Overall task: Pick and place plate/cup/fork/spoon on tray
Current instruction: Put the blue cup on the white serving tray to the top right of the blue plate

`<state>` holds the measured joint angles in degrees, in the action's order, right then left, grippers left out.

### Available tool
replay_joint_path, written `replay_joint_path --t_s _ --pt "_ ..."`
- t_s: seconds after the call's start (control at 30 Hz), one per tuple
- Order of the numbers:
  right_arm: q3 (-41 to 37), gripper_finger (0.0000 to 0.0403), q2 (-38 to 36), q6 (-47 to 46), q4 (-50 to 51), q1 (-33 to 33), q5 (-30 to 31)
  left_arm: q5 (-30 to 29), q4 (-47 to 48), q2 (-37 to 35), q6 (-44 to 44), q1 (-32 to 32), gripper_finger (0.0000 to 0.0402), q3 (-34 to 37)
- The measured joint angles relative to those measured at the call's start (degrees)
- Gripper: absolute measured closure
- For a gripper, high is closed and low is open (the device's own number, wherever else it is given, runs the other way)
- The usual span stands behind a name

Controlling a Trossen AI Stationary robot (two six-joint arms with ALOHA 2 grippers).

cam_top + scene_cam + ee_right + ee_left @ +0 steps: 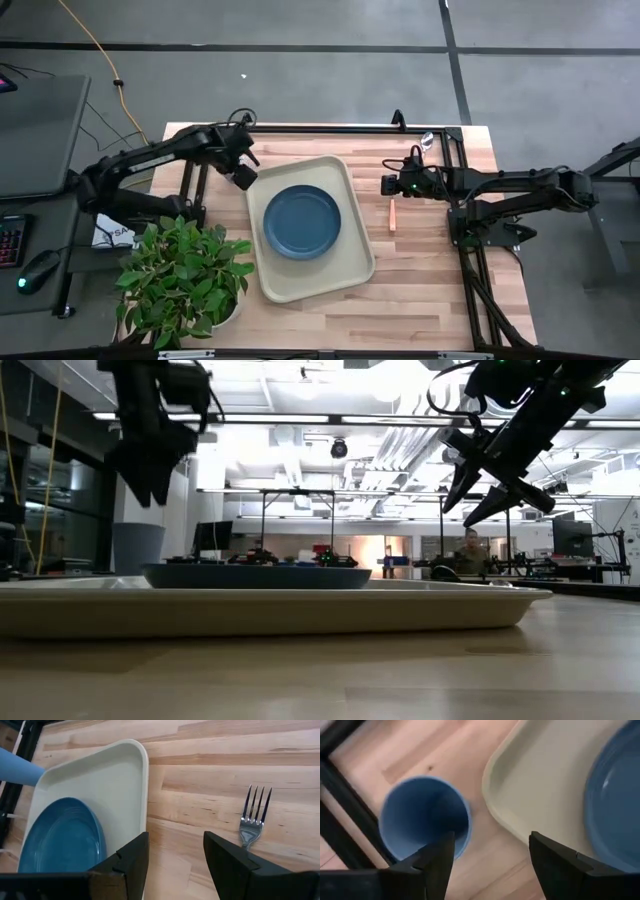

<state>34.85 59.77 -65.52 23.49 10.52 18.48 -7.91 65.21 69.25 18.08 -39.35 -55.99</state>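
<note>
Beige tray (pixel 300 610) bears the plate (pixel 301 221); both jaws released, potted plant (pixel 185 275) beside it

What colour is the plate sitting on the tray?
Dark slate blue; the plate shows best in the high view.

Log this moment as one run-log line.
Slate-blue plate: on beige tray | left gripper: jaws open above light-blue cup beside tray | right gripper: jaws open near orange-handled fork

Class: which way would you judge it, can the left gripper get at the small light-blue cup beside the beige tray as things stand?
Probably yes. The left gripper hangs open above the small light-blue cylindrical cup, which stands upright on the wood beside the beige rectangular tray; nothing shows between them.
</note>
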Motion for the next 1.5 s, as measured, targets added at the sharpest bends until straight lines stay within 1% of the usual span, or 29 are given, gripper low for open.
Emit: replay_joint_path --t_s 0.03,0.13,0.2,0.37,0.5,0.67,0.77,0.83,0.9,1.0,1.1,1.13,1.17,1.23,1.33,1.43,1.5 --pt "-0.02 0.0224 0.0 0.0 0.08 0.0 0.0 -0.32 0.07 1.17 -0.45 -0.8 0.0168 0.0" --pt "-0.02 0.0224 0.0 0.0 0.19 0.0 0.0 -4.2 0.13 4.08 -0.72 -2.61 0.0175 -0.01" --pt "-0.03 0.0224 0.0 0.0 0.19 0.0 0.0 -5.66 0.13 5.23 -0.72 -3.6 0.0179 -0.02" --pt "-0.04 0.0224 0.0 -0.02 0.19 0.0 0.0 -5.14 0.61 7.95 -0.32 -5.5 0.019 -0.04" --pt "-0.07 0.0224 0.0 -0.2 0.19 0.0 0.05 -1.45 0.79 10.08 -0.3 -6.61 0.0196 -0.04" --pt "-0.09 0.0224 0.0 -0.22 0.19 0.0 0.65 -1.41 0.89 12.47 -0.32 -7.26 0.0203 -0.04" --pt "-0.09 0.0224 0.0 -0.2 0.18 0.0 0.8 -1.59 0.94 13.2 -0.72 -7.19 0.0215 -0.04" --pt "-0.09 0.0224 0.0 -0.15 0.19 0.0 0.8 -1.58 0.8 13.67 -0.72 -7.19 0.0232 -0.04" --pt "-0.09 0.0224 0.0 -0.13 0.19 0.0 0.79 -1.6 0.58 13.89 -0.72 -7.19 0.0257 -0.04" --pt "-0.09 0.0224 0.0 -0.09 0.19 0.0 0.79 -1.59 0.34 13.93 -0.99 -7.19 0.0309 -0.04" --pt "-0.09 0.0224 0.0 -0.08 0.19 0.0 0.79 -1.61 -0.55 13.89 -3.94 -7.24 0.0374 -0.04" --pt "-0.09 0.0224 0.0 -0.07 0.19 0.0 0.8 -1.61 -1.02 13.75 -5.13 -7.46 0.0387 -0.07" --pt "-0.09 0.0224 0.0 -0.07 0.19 0.0 0.92 -1.59 -0.86 13.59 -5.77 -7.73 0.0393 -0.4" --pt "-0.09 0.0224 0.0 -0.07 0.19 0.0 1.03 -1.76 0.31 13.45 -6.29 -7.96 0.039 -2.33" --pt "-0.09 0.0224 0.0 -0.07 0.19 0.0 1.03 -1.73 3.06 13.42 -7.89 -7.45 0.0398 -7.02" --pt "-0.09 0.0224 0.0 -0.2 0.17 0.0 1.03 -1.56 3.95 13.25 -8.86 -4.93 0.0399 -13.07" --pt "-0.09 0.0224 0.0 -0.2 0.18 0.0 1.03 -0.24 4.42 13.25 -9.73 -2.1 0.04 -16.84"
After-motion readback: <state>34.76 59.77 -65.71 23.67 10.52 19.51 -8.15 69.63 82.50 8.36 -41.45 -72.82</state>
